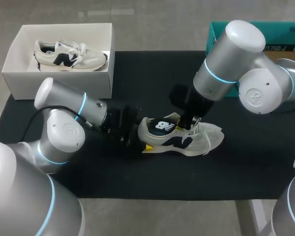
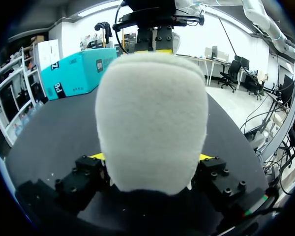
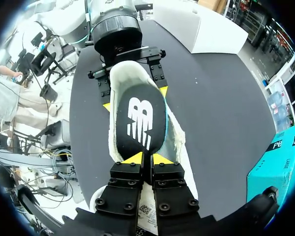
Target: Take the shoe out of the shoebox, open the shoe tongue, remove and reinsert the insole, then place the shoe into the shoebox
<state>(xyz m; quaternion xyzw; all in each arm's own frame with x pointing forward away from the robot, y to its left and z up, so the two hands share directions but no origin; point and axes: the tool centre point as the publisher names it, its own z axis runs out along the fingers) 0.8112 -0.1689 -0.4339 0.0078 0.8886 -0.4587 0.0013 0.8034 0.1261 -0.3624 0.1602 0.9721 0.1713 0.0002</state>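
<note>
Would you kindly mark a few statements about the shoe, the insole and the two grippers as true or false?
1. The left gripper clasps the heel of the shoe on the black mat. True.
2. The right gripper is open, clear of the insole. False: its fingers pinch the insole's end.
3. The white shoebox is empty. False: a second shoe lies in it.
4. The insole is black with a white mark. True.

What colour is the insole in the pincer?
Insole: black with a white logo, best in right wrist view.
</note>
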